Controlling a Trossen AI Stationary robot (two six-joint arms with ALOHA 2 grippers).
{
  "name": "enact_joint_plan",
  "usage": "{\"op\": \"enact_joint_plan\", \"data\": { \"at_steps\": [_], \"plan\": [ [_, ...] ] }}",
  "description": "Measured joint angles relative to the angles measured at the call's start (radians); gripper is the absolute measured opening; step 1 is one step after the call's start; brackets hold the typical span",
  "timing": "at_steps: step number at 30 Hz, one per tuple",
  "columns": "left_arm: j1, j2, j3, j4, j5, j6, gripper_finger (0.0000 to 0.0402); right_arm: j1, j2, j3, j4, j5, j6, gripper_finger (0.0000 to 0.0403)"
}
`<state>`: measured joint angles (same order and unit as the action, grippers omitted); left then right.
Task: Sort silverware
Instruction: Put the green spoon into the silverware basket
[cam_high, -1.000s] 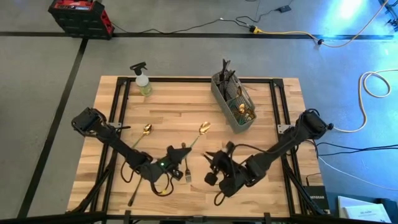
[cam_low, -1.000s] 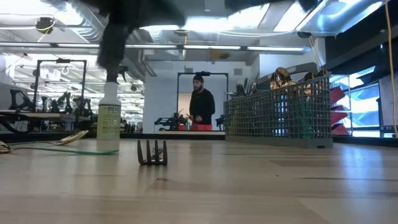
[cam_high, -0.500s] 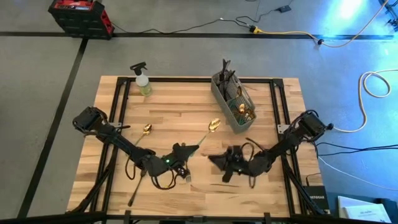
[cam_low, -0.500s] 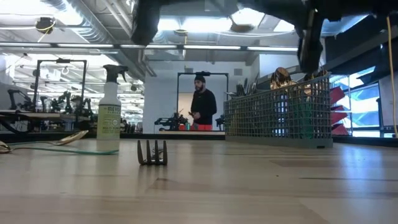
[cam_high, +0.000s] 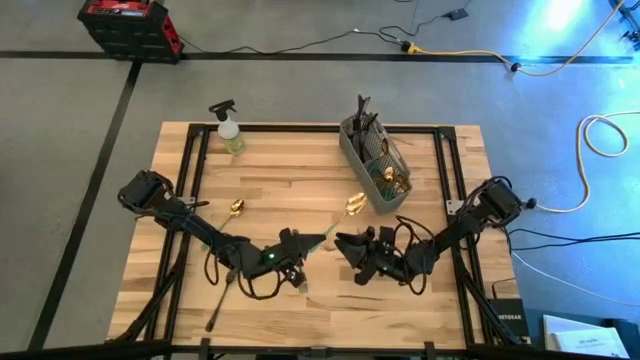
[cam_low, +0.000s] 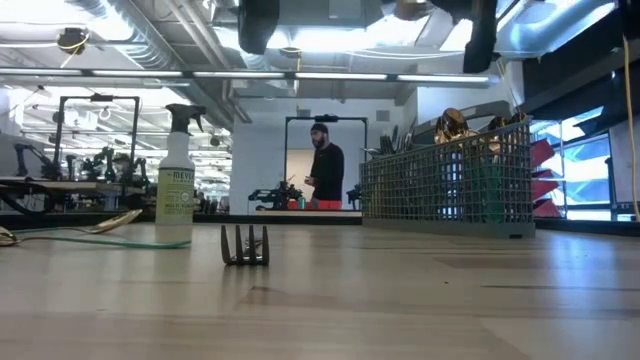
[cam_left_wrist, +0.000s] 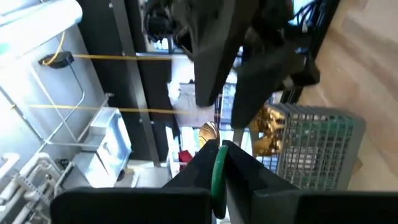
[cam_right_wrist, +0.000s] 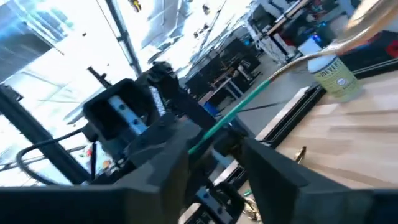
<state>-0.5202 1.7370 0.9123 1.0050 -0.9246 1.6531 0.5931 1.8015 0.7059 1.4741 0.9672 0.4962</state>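
The left gripper (cam_high: 303, 243) is near the front middle of the table (cam_high: 290, 170). It is pinched tight on the green handle of a spoon (cam_high: 340, 220). The spoon has a gold bowl and points up and away toward the grey basket (cam_high: 375, 165). In the left wrist view the green handle (cam_left_wrist: 217, 174) sits squeezed between the two dark fingers (cam_left_wrist: 249, 171), and the gold bowl shows past them, near the basket (cam_left_wrist: 311, 146).

The right gripper (cam_high: 345, 245) is just beside the left one, on the other side of the spoon. In the right wrist view its fingers (cam_right_wrist: 273, 174) stand apart, and the green handle (cam_right_wrist: 230, 115) runs across in front of the gap. I cannot tell if they touch it.

Another gold spoon (cam_high: 233, 212) with a green handle lies on the table to the left. A dark fork (cam_high: 300, 283) lies near the front edge, under the left arm; its prongs (cam_low: 245, 245) show in the low view. More gold and dark forks, knives and spoons (cam_high: 385, 175) stand in the basket. A spray bottle (cam_high: 229, 130) stands at the far left corner. A person (cam_low: 325, 170) stands far back in the room.
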Motion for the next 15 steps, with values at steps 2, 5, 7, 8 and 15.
{"op": "enact_joint_plan", "data": {
  "at_steps": [2, 5, 7, 8, 15],
  "plan": [
    [-0.002, 0.000, 0.000, 0.001, 0.006, -0.006, 0.0000, -0.015, 0.000, 0.000, 0.010, -0.002, 0.001, 0.0168],
    [0.002, 0.000, 0.000, -0.001, 0.006, -0.019, 0.0000, -0.038, 0.000, 0.000, 0.046, -0.033, 0.005, 0.0178],
    [0.003, 0.000, 0.000, 0.001, 0.005, -0.019, 0.0000, -0.048, 0.000, 0.000, 0.048, -0.036, 0.017, 0.0177],
    [0.003, 0.000, 0.000, 0.001, 0.005, -0.019, 0.0000, -0.055, 0.000, 0.000, 0.048, -0.035, 0.025, 0.0173],
    [0.006, 0.000, 0.000, 0.000, 0.005, -0.019, 0.0000, -0.064, 0.000, 0.000, 0.047, -0.036, 0.032, 0.0097]
  ]
}}
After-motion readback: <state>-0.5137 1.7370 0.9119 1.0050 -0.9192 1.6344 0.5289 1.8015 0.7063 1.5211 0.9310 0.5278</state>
